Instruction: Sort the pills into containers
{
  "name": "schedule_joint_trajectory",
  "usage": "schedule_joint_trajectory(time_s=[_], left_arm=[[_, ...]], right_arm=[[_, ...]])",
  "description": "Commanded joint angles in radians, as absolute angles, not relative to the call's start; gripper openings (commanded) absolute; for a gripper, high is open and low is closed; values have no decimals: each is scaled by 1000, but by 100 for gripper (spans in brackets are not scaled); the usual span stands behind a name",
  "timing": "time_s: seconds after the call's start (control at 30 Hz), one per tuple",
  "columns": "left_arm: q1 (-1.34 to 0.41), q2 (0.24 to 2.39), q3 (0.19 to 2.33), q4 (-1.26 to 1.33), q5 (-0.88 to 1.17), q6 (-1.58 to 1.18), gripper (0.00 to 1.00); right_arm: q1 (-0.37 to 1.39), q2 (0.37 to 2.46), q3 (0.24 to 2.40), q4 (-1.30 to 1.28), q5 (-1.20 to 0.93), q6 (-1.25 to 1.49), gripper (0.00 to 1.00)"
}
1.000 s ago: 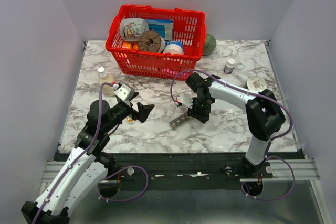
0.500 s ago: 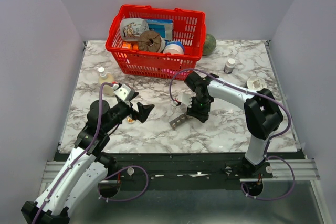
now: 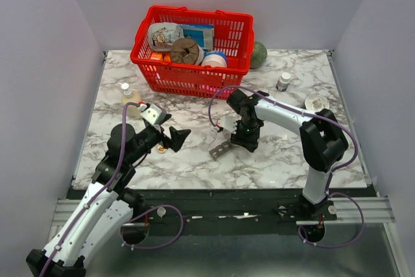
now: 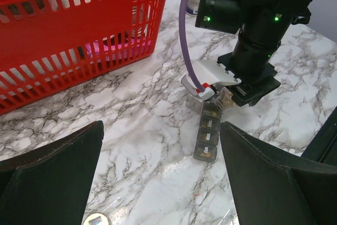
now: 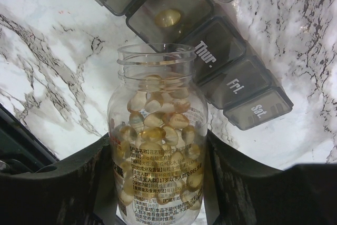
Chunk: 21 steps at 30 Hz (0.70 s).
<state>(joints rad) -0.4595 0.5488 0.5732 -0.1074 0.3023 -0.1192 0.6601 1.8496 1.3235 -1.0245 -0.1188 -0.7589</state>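
The dark grey pill strip (image 3: 221, 149) lies on the marble, with day labels on its lids. In the right wrist view the strip (image 5: 231, 72) has one open compartment with a yellow softgel (image 5: 167, 18) in it. My right gripper (image 3: 247, 138) is shut on a clear open-mouthed bottle (image 5: 157, 130) full of yellow softgels, with the mouth just over the strip. My left gripper (image 3: 179, 137) is open and empty, to the left of the strip. Its wrist view shows the strip (image 4: 207, 136) between its fingers, farther off, with pills in the near end cell.
A red mesh basket (image 3: 220, 77) full of goods stands at the back. A small bottle (image 3: 129, 98) stands at the left. A white-capped vial (image 3: 283, 81), a white dish (image 3: 316, 102) and a green ball (image 3: 259, 55) are at the right back. A small round cap (image 3: 161, 149) lies by my left gripper.
My right gripper has stayed in place with the bottle over the strip. The left arm has not moved.
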Motion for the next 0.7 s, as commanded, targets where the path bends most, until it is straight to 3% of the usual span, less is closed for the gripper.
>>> schedule_joint_trajectory(time_s=[0.0,0.67], left_arm=[[-459,538,568,-100,327,-103,99],[-457,537,566,-98,333,-104,99]], right_arm=[[673,1871,1356,-1063,-87,-753,1],[681,1876,1347,-1042,-97,-756,1]])
